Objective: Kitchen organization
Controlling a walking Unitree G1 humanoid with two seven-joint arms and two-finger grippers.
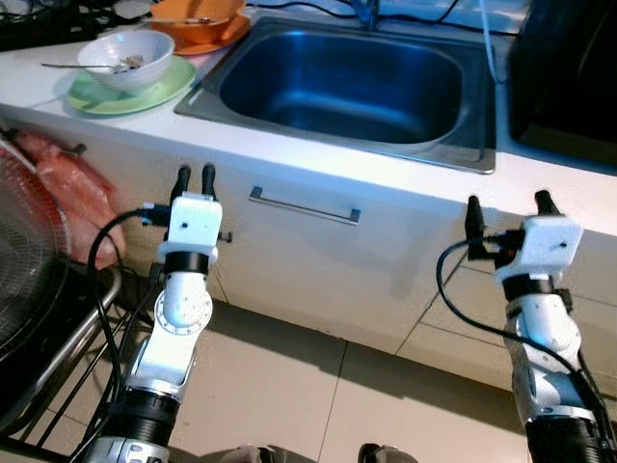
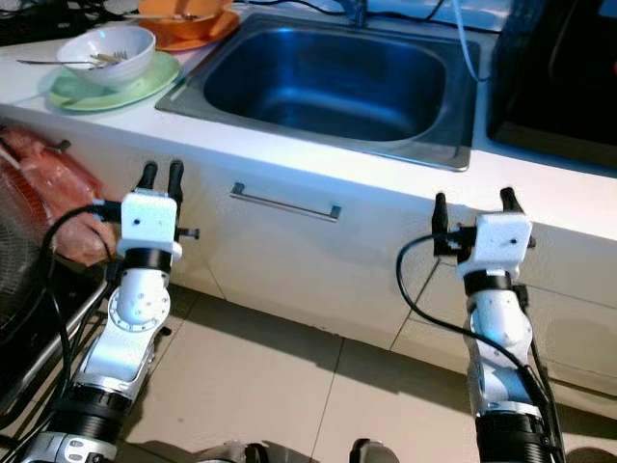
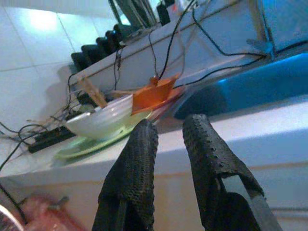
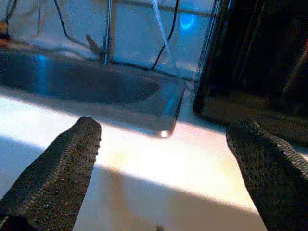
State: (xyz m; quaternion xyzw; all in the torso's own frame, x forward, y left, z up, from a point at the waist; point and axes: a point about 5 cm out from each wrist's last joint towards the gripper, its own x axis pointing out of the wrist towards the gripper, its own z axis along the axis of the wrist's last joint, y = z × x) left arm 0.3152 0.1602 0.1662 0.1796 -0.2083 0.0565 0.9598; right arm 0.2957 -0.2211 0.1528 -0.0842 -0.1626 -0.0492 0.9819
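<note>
A white bowl (image 1: 125, 58) holding a utensil sits on a green plate (image 1: 145, 95) at the counter's left end, also in the left wrist view as bowl (image 3: 103, 120). Behind it, an orange bowl (image 1: 198, 14) rests on an orange plate. The steel sink (image 1: 337, 82) is sunk into the white counter (image 1: 289, 164). My left gripper (image 1: 195, 176) is raised in front of the cabinet below the plates, fingers nearly together and holding nothing. My right gripper (image 1: 509, 212) stands open, holding nothing, at the counter's front edge, right of the sink.
A drawer handle (image 1: 304, 205) is on the cabinet front between the two arms. A black appliance (image 1: 564, 77) stands on the counter at the right. A pink bag (image 1: 67, 188) hangs at the left beside a wire fan guard (image 1: 24, 280). Cables run behind the sink.
</note>
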